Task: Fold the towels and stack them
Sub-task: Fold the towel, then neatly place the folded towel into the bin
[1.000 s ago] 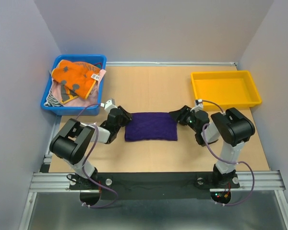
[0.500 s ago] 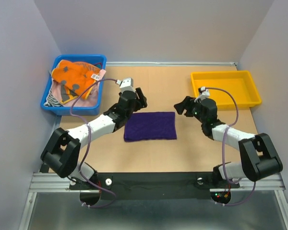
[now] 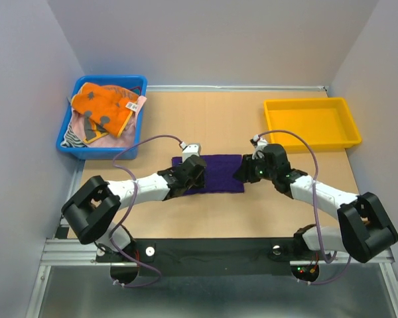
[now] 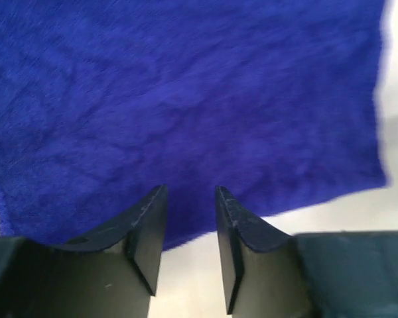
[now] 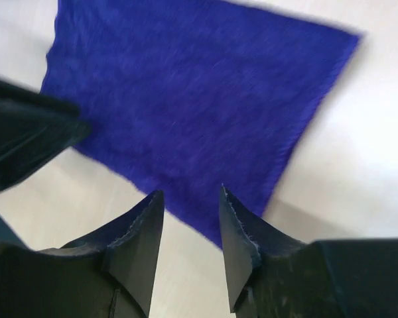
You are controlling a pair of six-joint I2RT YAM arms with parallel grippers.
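While the dark purple towel (image 3: 217, 173) lies flat mid-bench (image 3: 205, 122), the left hand (image 3: 191, 169) sits low over its left end and the right hand (image 3: 247, 171) over its right end. Both have fingers parted a little with nothing pinched, tips just above the cloth's edge. The orange-and-grey towel (image 3: 103, 109) is heaped in the blue bin (image 3: 134, 83), well apart.

The whole surface (image 3: 205, 126) is taken in from high above its near edge by the top external camera, angled down and forward. The dark purple towel (image 3: 215, 173) is viewed at close range from opposite ends by the wrist cameras, past the left claw (image 4: 190, 192) and the right claw (image 5: 191, 192). It is shared by all three views.
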